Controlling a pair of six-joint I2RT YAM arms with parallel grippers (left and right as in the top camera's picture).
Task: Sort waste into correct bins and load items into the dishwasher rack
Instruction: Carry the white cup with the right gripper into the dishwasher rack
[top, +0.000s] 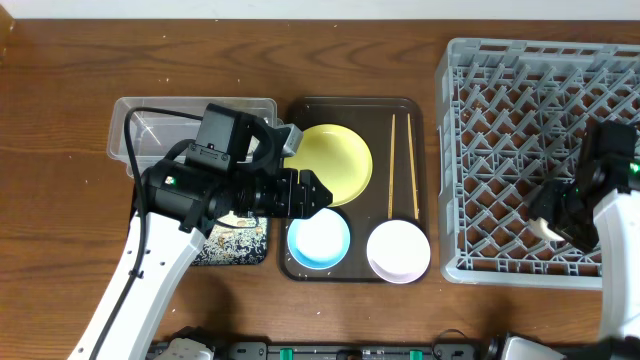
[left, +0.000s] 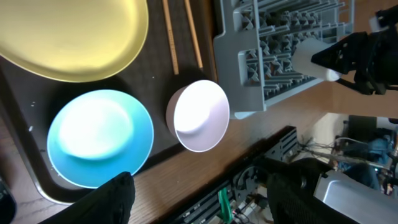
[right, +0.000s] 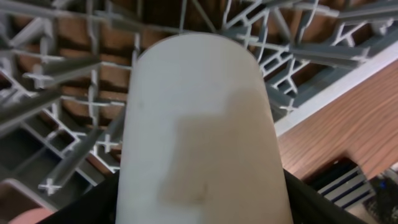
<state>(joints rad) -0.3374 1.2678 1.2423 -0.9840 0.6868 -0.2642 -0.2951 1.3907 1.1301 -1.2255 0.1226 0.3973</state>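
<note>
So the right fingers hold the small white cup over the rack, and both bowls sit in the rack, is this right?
No. The right fingers do hold the small white cup over the rack, but the overhead view shows the light-blue bowl and the white bowl on the brown tray, not in the rack.

Place: a robotics lab bench, laid out as a mock dishwashing station
Bench: plain wooden table (top: 60, 70) filling the overhead frame
Rig: robot arm bases (top: 200, 348) at the bottom edge, loose cables (left: 354, 152) lower right of the left wrist view
Props: grey dishwasher rack (top: 540, 48) at right, dark serving tray (top: 380, 115) at centre
</note>
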